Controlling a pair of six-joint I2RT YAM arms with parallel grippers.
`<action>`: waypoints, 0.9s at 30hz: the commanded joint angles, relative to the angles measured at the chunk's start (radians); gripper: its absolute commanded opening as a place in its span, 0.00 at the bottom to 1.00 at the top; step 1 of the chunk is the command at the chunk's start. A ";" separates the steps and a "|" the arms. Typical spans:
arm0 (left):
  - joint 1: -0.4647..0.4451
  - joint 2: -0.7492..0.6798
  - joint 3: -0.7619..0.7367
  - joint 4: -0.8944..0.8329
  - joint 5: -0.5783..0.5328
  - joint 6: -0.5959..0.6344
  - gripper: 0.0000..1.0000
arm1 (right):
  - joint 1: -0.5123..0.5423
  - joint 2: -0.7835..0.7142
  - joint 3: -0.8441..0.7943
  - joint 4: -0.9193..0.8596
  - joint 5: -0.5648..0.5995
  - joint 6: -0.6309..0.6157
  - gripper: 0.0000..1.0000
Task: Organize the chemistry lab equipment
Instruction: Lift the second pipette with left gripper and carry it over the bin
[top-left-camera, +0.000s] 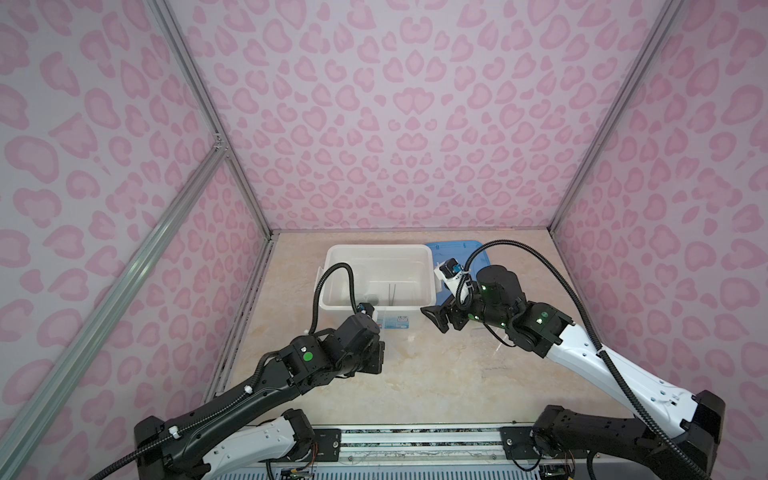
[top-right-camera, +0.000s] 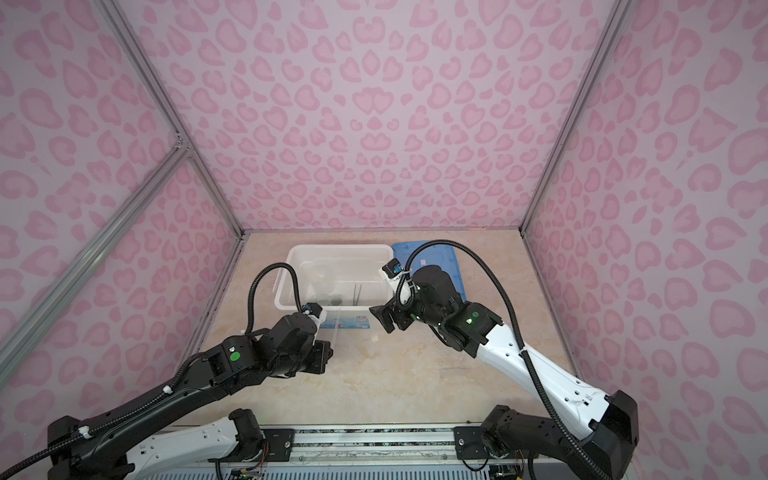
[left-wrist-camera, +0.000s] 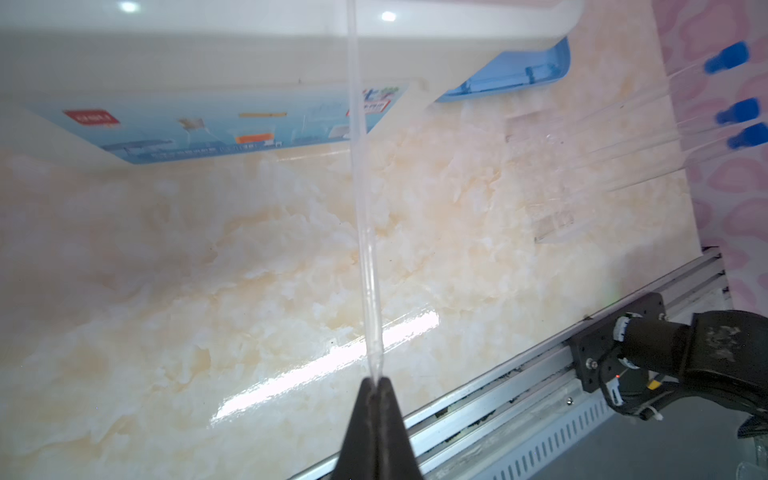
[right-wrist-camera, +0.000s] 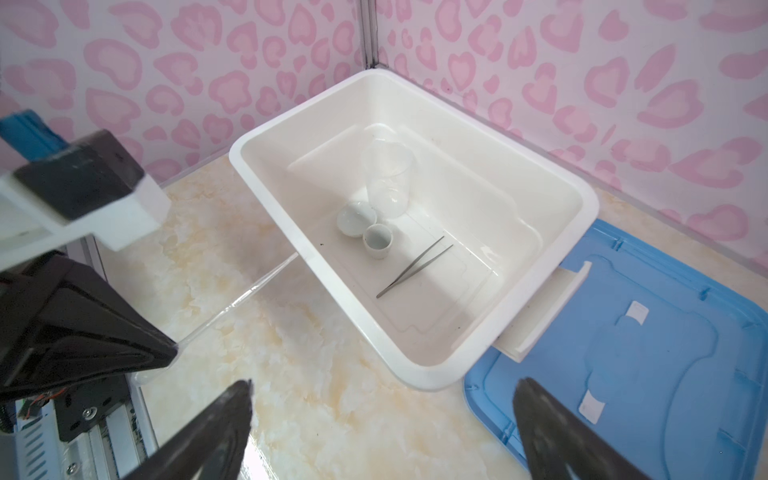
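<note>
Clamped fully together, the left claw (left-wrist-camera: 376, 384) pinches one end of the clear dropper (left-wrist-camera: 365, 232), which sticks out straight ahead of it toward the white bin (right-wrist-camera: 243, 164). From where I stand the far end reaches the bin's near rim. Whether it rests there or hangs just over it I cannot tell. Gripping it by the very end makes sense to me: the whole length leads the way, so it can be tipped over the wall and dropped inside without the claw going in. The right claw (right-wrist-camera: 384, 388) is spread wide and holds nothing. It hovers over the table (left-wrist-camera: 208, 249) in front of the bin, near the blue lid (right-wrist-camera: 623, 374) that lies flat just beside the bin. I take it to be waiting out of the way.

Inside the bin the beaker (right-wrist-camera: 388, 178) stands upright, the two small white dishes (right-wrist-camera: 356, 216) sit close together at its foot, and the tweezers (right-wrist-camera: 415, 266) lie flat nearby. The three tubes with blue caps (left-wrist-camera: 739, 112) lie out on the table near the side wall, well apart from the bin, so I reckon they and the dropper remain.

The left arm stretches forward low over the table, wrist turned so the claw aims at the bin. The right arm comes in from its side, folded at the wrist, claw angled down and toward the middle.
</note>
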 joint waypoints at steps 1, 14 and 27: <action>0.023 0.000 0.078 -0.060 0.008 0.055 0.03 | -0.017 -0.002 0.015 0.028 -0.004 0.015 0.98; 0.222 0.327 0.387 0.170 0.144 0.158 0.03 | -0.109 0.113 0.181 -0.018 -0.014 0.073 0.98; 0.271 0.696 0.564 0.226 0.153 0.185 0.03 | -0.195 0.180 0.212 -0.027 -0.057 0.038 0.99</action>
